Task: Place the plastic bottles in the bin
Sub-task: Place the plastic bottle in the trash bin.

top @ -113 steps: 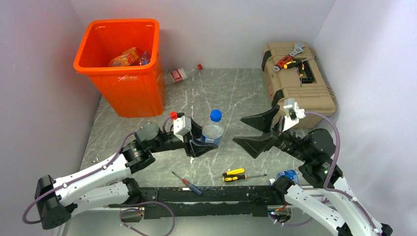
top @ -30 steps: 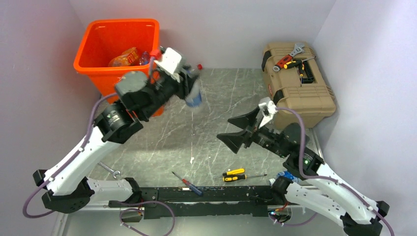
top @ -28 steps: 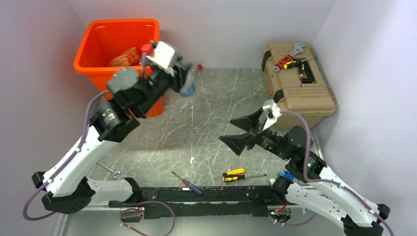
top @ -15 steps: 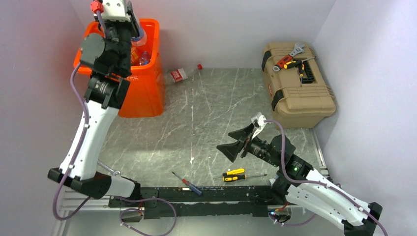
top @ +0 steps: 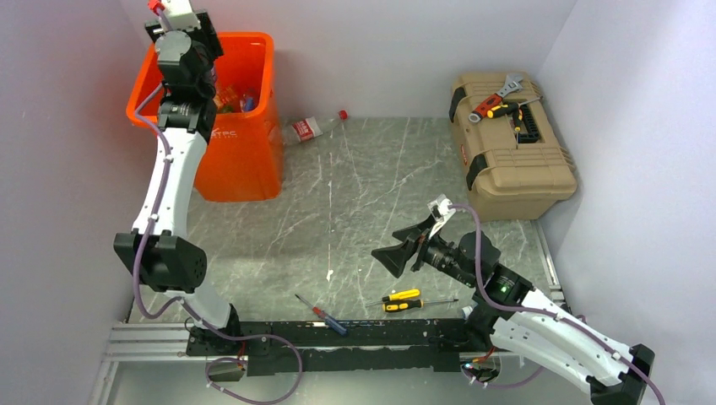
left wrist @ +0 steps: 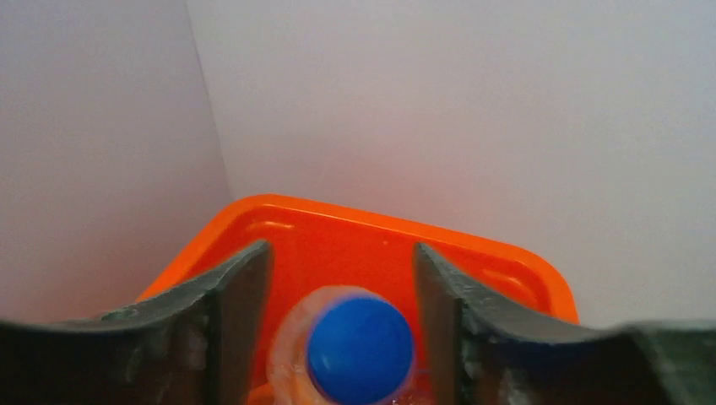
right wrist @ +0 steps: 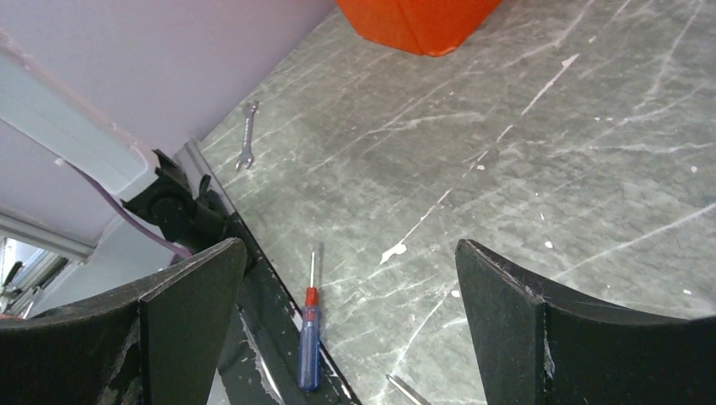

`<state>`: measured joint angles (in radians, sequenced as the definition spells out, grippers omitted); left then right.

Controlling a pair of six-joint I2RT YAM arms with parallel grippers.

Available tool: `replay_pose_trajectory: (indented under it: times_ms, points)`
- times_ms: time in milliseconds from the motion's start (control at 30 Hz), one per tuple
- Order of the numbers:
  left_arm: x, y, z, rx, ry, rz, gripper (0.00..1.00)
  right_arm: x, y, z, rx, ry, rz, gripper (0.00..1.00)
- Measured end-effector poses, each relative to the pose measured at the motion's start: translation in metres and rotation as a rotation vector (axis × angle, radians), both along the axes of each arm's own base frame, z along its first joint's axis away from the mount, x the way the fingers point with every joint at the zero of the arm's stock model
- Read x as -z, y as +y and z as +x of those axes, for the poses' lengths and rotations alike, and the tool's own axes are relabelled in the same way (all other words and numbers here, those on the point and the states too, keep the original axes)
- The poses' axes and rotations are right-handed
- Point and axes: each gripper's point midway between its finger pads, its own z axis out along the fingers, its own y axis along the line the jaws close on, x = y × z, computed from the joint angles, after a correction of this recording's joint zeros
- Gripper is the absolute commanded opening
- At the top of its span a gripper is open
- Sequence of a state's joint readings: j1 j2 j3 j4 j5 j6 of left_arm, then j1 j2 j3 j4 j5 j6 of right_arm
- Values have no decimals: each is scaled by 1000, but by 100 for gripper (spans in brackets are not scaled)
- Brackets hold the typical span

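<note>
Seen from the left wrist, a clear plastic bottle with a blue cap (left wrist: pixel 360 350) sits between my left gripper's (left wrist: pixel 342 253) fingers, cap toward the camera and blurred. Its shoulder reaches both fingers; whether they still press it is unclear. Below it is the orange bin (left wrist: pixel 473 249). From above, the left arm (top: pixel 181 51) stands high over the bin (top: pixel 245 160), which holds several bottles (top: pixel 230 97). Another bottle (top: pixel 308 127), with a red label and cap, lies on the table right of the bin. My right gripper (top: pixel 390 245) (right wrist: pixel 350 245) hangs wide open and empty above the table's middle.
A tan toolbox (top: pixel 515 135) with tools on its lid stands at the back right. Two yellow-handled screwdrivers (top: pixel 401 299) and a blue-and-red one (top: pixel 321 314) (right wrist: pixel 308 346) lie near the front rail. A small wrench (right wrist: pixel 245 135) lies at the left. White walls close in on three sides.
My left arm has carried the blue-capped bottle from the table's middle up and left, over the bin. The right arm has come down lower over the table, jaws still wide.
</note>
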<state>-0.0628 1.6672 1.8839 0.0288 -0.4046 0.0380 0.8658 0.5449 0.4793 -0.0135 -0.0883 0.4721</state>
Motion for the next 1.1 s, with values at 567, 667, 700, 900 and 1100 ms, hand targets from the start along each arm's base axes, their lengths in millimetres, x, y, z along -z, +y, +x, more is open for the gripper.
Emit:
replay_pose_trajectory:
  times_ms: [567,667,700,900,1100]
  points:
    - [-64,-243,-99,577,-75,64,99,20,-23,8,120,36,-74,100]
    - [-48,-285,-115,655,-23,122,99,18,-33,11,166,31,-70,100]
    - [-37,-299,-119,669,6,157,99,17,-37,11,184,31,-66,100]
    - [48,-343,-106,644,238,402,99,14,-49,17,263,46,-42,100]
    - [140,-335,-80,548,488,657,99,9,-61,16,316,53,7,99]
